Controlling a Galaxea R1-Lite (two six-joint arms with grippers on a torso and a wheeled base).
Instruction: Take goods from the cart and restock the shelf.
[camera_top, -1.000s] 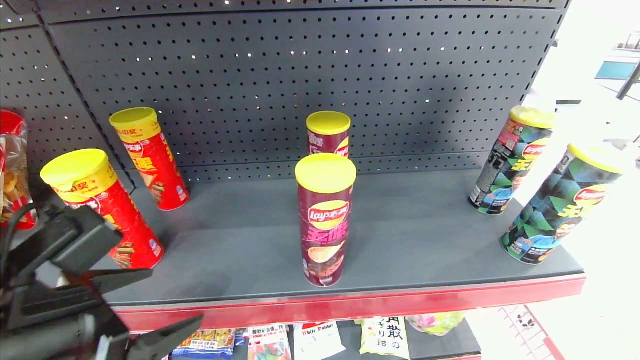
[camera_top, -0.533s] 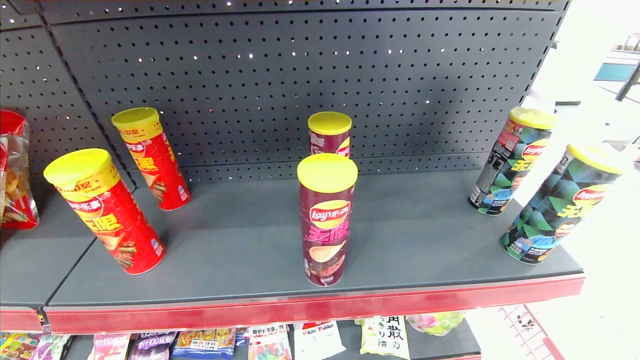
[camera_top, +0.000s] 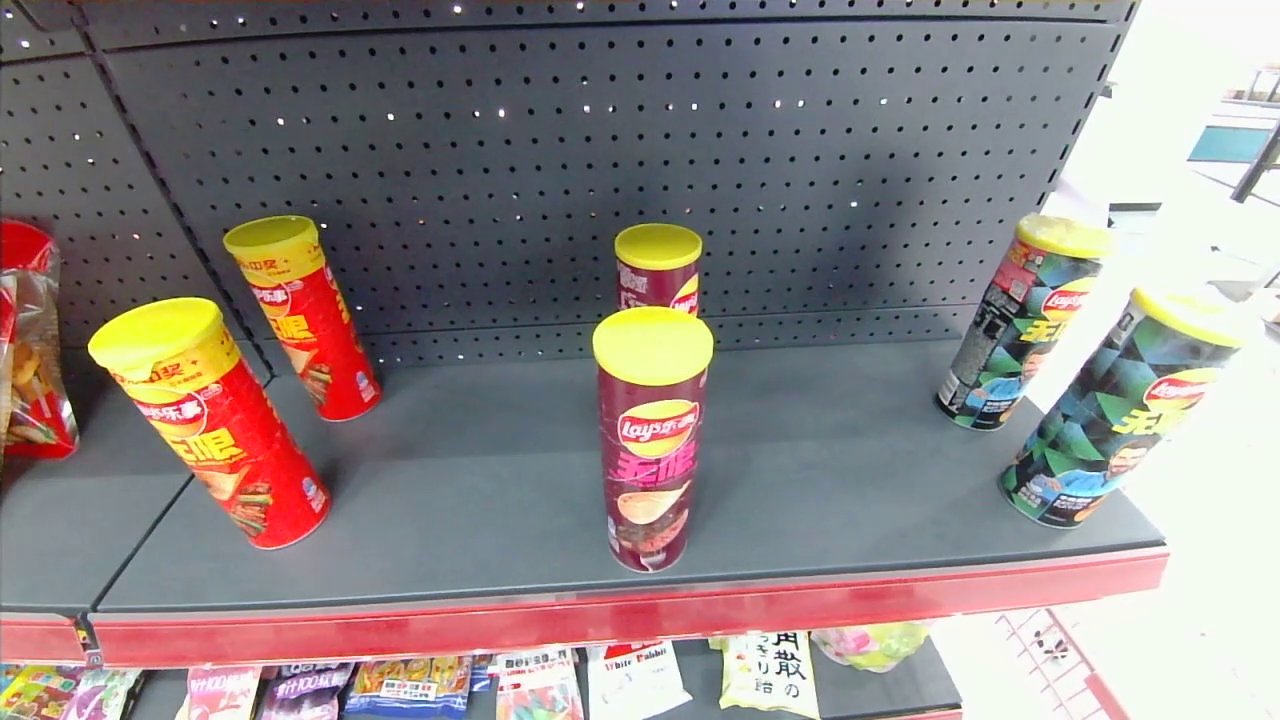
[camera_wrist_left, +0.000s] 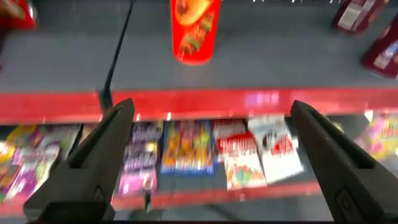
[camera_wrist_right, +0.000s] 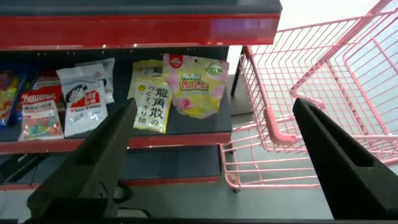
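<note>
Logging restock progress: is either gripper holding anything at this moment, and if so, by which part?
Nothing is held. The left gripper and the right gripper both stand open, with nothing between their fingers.

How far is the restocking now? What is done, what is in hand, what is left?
Done: two red chip cans, two maroon cans, two black-and-teal cans stand on the shelf. In hand: nothing; left gripper and right gripper are both open and empty. Left: wide gaps between the pairs; what the pink cart holds is unclear.

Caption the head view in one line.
Two red chip cans, two maroon chip cans, two teal-patterned chip cans, all yellow-lidded, on a dark grey metal shelf.
</note>
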